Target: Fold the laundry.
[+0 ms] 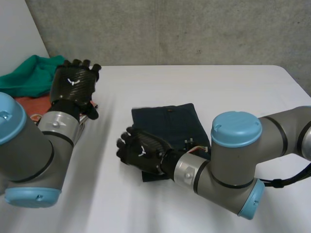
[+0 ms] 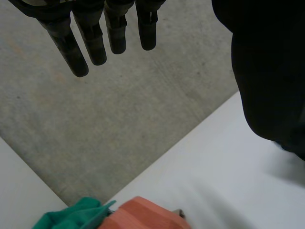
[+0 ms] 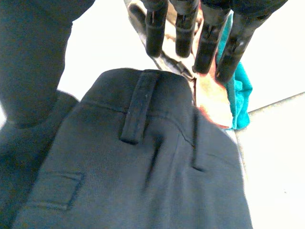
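Dark navy trousers lie folded in the middle of the white table. My right hand rests over their near left corner, fingers pointing left. In the right wrist view the waistband and a belt loop of the trousers lie under the palm, and the straight fingers reach out past the cloth's edge with the thumb beside it. My left hand is raised above the table's left side, apart from the trousers. Its fingers are straight and hold nothing.
A green cloth and an orange-red cloth lie heaped at the table's far left edge, behind my left hand. A grey concrete wall stands behind the table. Bare white tabletop stretches to the right of the trousers.
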